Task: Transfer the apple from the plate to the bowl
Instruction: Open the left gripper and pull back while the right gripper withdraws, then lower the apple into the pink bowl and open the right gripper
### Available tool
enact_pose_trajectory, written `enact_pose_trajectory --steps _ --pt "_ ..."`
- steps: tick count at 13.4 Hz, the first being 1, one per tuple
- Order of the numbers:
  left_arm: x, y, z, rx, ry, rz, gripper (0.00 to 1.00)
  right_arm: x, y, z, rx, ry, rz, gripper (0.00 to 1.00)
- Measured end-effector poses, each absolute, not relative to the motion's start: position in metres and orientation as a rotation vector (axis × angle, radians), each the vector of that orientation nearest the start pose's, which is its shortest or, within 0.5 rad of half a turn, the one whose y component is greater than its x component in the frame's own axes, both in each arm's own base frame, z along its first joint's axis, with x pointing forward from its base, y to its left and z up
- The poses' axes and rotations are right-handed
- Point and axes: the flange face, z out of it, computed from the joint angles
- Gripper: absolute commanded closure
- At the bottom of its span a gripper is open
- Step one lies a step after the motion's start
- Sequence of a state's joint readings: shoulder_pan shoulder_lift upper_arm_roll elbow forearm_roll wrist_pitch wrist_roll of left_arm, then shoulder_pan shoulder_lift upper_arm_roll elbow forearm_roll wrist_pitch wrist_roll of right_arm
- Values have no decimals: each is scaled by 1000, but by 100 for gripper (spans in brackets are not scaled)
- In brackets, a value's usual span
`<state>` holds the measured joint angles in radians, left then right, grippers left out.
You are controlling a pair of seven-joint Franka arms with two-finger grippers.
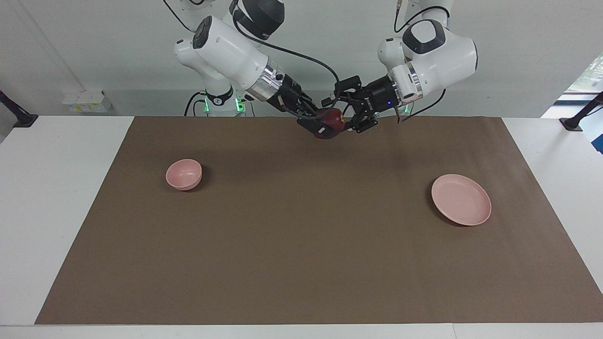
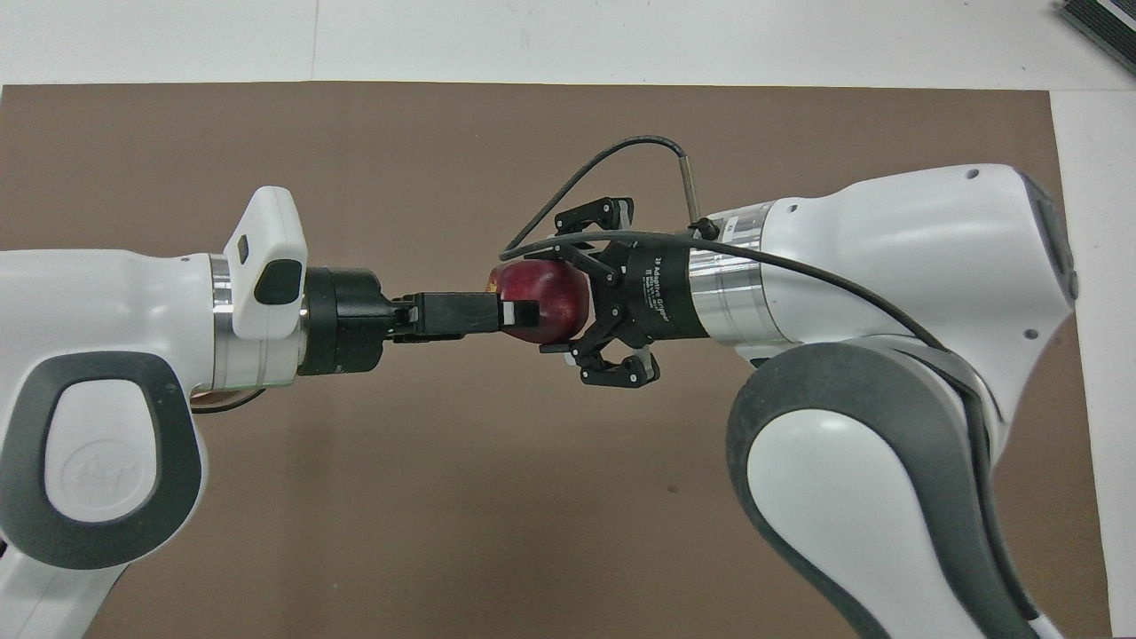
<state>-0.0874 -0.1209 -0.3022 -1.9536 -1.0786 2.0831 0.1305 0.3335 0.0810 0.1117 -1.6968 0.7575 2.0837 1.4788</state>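
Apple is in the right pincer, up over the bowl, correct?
Not over the bowl. The apple is in the right pincer, but up over the middle of the mat, well clear of the bowl. The facing view shows it.

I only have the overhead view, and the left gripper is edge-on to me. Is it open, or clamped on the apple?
Observer: Open. In the facing view the left gripper's fingers stand apart, one above and one below the apple.
Operator: How high is the apple?
Observer: Well clear of the brown mat, in the air and gripped by the shut right gripper.
Operator: The arms hide the bowl from me. Where is it?
Observer: The bowl stands empty on the mat toward the right arm's end. The plate lies bare toward the left arm's end.
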Motion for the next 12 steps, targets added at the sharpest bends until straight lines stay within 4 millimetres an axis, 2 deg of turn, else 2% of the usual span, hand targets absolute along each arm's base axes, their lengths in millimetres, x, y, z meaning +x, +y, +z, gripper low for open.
enact_pose_trajectory --steps 3,6,9,12 --pt "499 -252 587 2277 -37 128 0 549 284 580 -2009 1494 456 100" --pt "506 -239 604 2374 37 166 0 557 252 585 -2133 1405 364 100" --pt "514 -215 599 2523 71 201 0 558 220 593 -2341 1239 193 100" --pt "515 -191 586 2715 47 169 0 557 191 591 -2552 1003 115 100"
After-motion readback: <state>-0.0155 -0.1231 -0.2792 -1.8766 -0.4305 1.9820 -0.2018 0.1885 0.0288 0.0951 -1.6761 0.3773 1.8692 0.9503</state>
